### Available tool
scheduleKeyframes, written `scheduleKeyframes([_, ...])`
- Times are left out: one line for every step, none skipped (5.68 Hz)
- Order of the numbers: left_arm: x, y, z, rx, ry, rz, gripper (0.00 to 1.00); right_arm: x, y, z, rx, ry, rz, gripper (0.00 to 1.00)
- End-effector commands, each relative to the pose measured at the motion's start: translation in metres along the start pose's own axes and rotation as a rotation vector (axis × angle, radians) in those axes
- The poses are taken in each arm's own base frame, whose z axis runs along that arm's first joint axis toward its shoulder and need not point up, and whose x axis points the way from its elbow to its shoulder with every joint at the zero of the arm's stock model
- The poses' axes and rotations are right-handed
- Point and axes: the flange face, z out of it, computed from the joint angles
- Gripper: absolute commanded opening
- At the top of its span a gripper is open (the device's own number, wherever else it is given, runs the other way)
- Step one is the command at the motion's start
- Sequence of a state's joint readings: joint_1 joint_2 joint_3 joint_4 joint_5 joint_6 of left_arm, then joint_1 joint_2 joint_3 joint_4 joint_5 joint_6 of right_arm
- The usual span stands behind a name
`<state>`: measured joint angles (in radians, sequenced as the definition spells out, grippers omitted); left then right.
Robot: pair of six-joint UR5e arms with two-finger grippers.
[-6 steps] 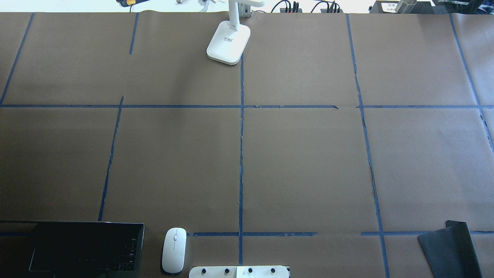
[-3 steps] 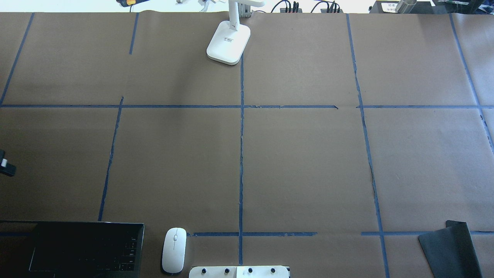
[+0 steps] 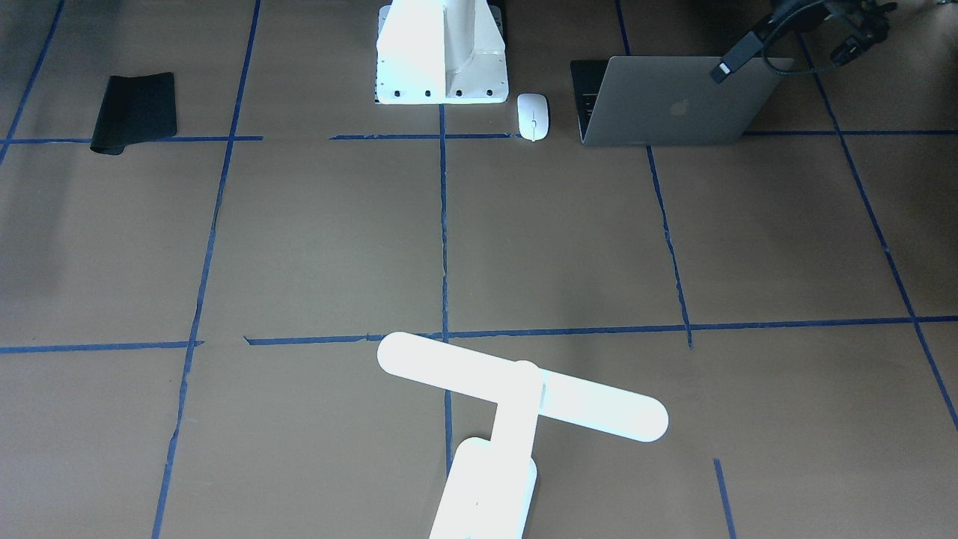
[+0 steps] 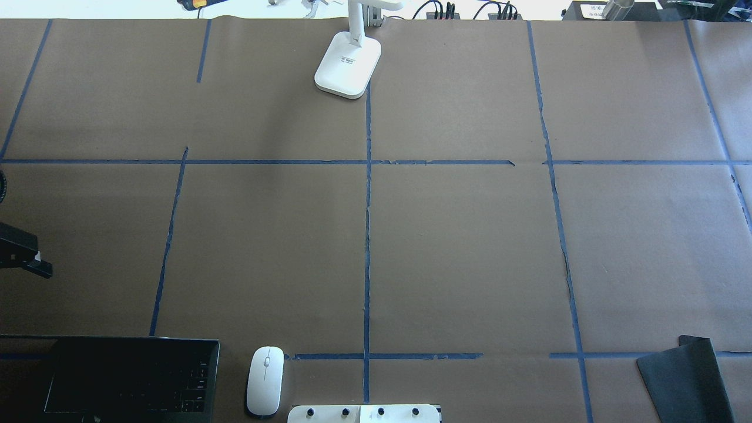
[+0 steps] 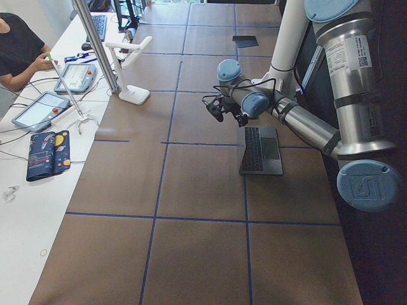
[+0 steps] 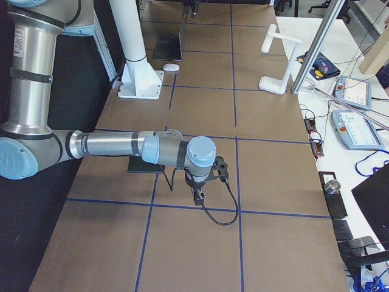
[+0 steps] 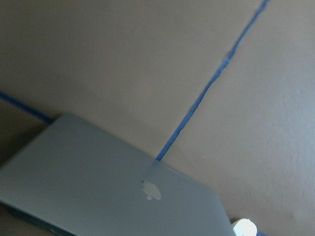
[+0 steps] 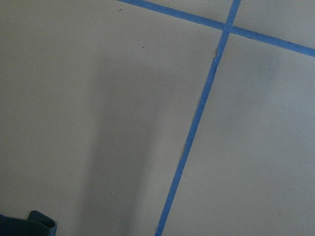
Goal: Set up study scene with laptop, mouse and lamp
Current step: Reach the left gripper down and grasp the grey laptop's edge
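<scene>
The only thing that has moved is the left arm. A second ago the overhead view held no arm at all, half a second ago a dark tip showed at its left edge, and now a larger dark part of the arm reaches further in over the surface. The laptop, mouse and lamp lie exactly where they did. The laptop stands open at the robot's near left corner. The mouse lies just beside it, between it and the white pedestal. The lamp stands at the far edge by the centre tape line, well apart from both. The left pincer hangs in the air beyond the laptop's lid, and its wrist camera looks down on the lid's logo. It holds nothing that I can see, and its jaws stand fully open. The right pincer hangs high over bare surface near the black mat. It shows only in the side view, and it is fully open too. I judge the task barely begun, with nothing grasped or placed. The left arm's approach suggests the laptop will be handled first, which calls for a careful descent, since the thin raised lid could tip or fold if pushed.
</scene>
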<state>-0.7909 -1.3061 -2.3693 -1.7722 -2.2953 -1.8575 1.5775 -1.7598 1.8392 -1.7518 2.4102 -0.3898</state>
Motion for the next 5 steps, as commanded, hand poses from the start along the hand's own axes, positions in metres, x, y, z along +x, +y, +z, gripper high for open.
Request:
scheduleKeyframes([0.001,0.04,0.013,0.048,0.022,-0.25,0.99,-0.004,-0.007,-0.005,0.035,0.013,-0.038,1.0])
scheduleKeyframes([-0.003,0.05,0.009,0.04,0.024,-0.338,0.99,-0.006,-0.008,-0.007,0.041,0.014,-0.044,1.0])
scheduleKeyframes([-0.009,0.044,0.009,0.078,0.03,-0.399,0.99,-0.007,-0.008,-0.008,0.044,0.013,-0.047,1.0])
scheduleKeyframes([-0.014,0.047,0.021,0.112,0.021,-0.472,0.96,-0.014,-0.01,-0.014,0.055,0.018,-0.061,1.0])
scheduleKeyframes([-0.017,0.052,0.036,0.155,0.021,-0.498,0.96,-0.015,-0.011,-0.016,0.058,0.021,-0.064,1.0])
